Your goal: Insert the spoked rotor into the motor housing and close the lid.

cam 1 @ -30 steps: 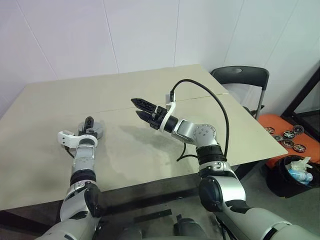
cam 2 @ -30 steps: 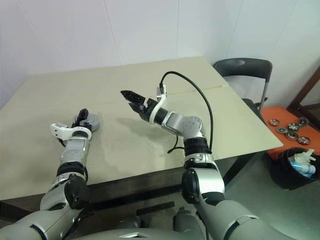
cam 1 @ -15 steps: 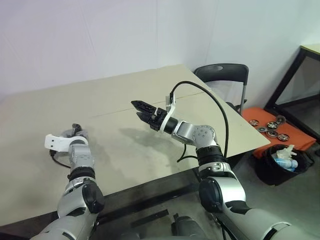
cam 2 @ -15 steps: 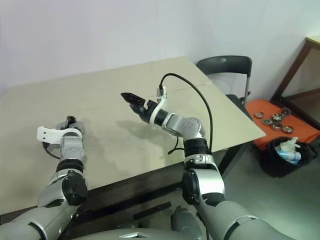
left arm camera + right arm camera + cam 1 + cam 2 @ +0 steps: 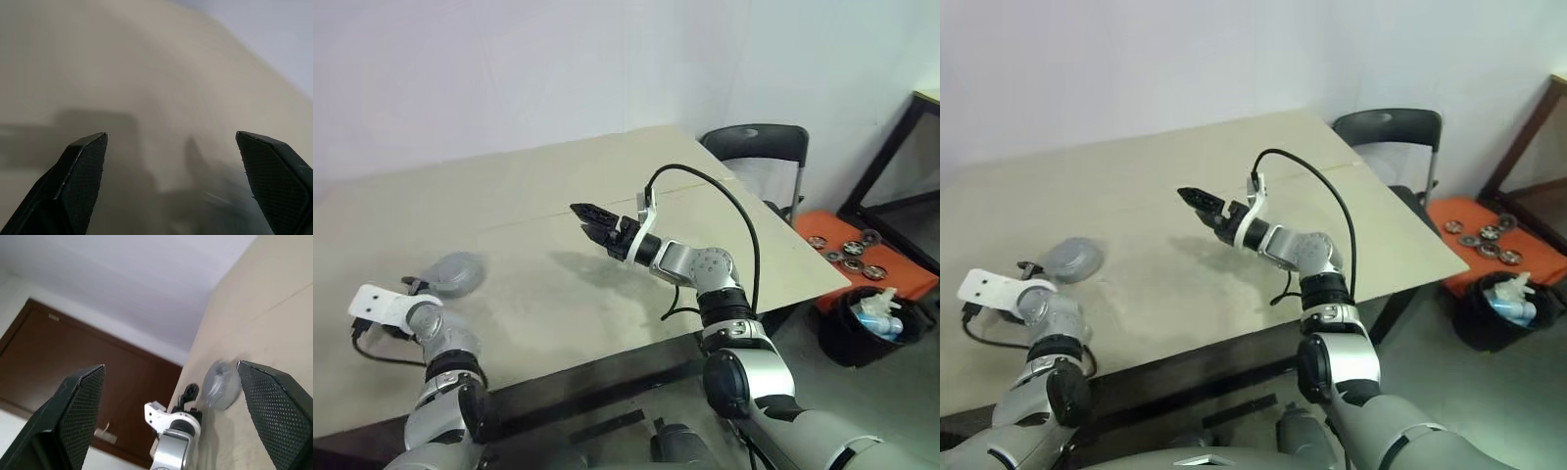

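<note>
Motor housing, or what I take for it: a blurred round grey lump (image 5: 453, 274) sitting on the beige tabletop (image 5: 568, 196) near its left side, and too smeared for me to say whether the lid is on it. I can't pick out a separate spoked rotor or lid on the table from my seat.

My left gripper (image 5: 171, 161) is spread wide with nothing between the black fingers, and its wrist sits just beside the grey lump, on the near side, not touching it. My right gripper (image 5: 587, 217) is also spread wide and empty, hovering above the middle of the table and pointing toward the left. Its wrist camera catches the same grey lump (image 5: 221, 384) next to the left wrist.

Over on the right there's a dark folding chair (image 5: 756, 147), an orange tray (image 5: 847, 245) on the floor carrying several small round parts, and a black bin (image 5: 876, 323).

My read: both hands free means the assembly is either wrapped up or between steps. Next I'd steady the view and check that the lid is seated.
</note>
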Tool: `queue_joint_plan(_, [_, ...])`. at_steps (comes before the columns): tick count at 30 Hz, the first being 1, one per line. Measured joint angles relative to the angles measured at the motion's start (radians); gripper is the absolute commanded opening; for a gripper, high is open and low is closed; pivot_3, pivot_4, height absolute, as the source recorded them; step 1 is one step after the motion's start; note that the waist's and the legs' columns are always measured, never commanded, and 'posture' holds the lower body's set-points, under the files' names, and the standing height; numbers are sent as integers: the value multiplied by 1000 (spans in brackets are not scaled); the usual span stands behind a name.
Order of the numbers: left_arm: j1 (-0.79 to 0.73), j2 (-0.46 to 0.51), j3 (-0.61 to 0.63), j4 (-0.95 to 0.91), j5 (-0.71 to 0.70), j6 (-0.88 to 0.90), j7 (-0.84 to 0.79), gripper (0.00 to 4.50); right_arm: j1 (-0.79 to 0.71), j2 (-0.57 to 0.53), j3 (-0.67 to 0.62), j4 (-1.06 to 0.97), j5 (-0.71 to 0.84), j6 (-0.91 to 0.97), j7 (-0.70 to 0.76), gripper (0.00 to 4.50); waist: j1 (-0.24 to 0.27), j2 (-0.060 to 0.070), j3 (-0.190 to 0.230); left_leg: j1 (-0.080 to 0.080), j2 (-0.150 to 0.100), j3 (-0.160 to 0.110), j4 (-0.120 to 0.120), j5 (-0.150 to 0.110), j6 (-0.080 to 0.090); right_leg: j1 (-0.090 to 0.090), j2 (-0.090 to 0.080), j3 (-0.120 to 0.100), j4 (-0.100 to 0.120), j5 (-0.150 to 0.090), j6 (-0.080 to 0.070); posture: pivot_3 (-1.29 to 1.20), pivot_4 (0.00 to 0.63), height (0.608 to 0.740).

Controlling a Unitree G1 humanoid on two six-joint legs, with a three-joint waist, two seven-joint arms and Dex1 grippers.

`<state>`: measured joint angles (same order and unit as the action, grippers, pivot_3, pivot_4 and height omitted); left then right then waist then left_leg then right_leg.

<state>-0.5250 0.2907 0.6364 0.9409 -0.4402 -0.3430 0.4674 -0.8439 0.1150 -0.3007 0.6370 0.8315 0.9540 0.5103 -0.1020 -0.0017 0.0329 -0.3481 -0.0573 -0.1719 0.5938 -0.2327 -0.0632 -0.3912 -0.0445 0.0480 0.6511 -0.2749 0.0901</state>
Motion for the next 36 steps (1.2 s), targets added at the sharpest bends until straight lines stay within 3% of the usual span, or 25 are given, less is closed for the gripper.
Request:
queue_joint_plan(4, [8,9,-48,-10,67,-10,-23,4458,1,0,8,0,-3,2,8,4500,51,-2,0,-10,-4,-1,3,1,-2,-5,-3,-1,-2,4,-2,0,0,740])
queue_joint_plan(12, [0,16,-206,-235,29,-40,-563,4458,49,-4,104,-76,-54,-14,59,4500,75,-4,1,-12,-4,1,1,0,-4,-7,-3,0,-5,4,-2,0,0,740])
queue_joint_plan(15, [13,18,-269,-351,-16,51,-751,4458,66,-21,194,-103,-168,-131,60,4500,61,-3,1,-12,-4,1,1,0,-4,-7,-2,0,-5,4,-2,0,0,740])
queue_joint_plan(20, [157,83,-416,-573,-25,223,-1017,4458,79,-134,322,-95,-409,-418,64,4500,39,-2,2,-10,-4,3,0,0,-4,-6,-2,2,-5,4,-2,0,0,740])
queue_joint_plan(27, [306,144,-464,-794,-48,400,-1160,4458,83,-231,330,-65,-536,-638,86,4500,32,-2,4,-9,-1,2,0,0,-4,-6,0,2,-4,4,-2,0,0,740])
queue_joint_plan(36, [415,156,-466,-975,-64,461,-1216,4458,102,-296,359,-125,-583,-716,196,4500,36,0,6,-9,-1,2,0,0,-4,-5,-2,3,-5,4,-3,0,0,740])
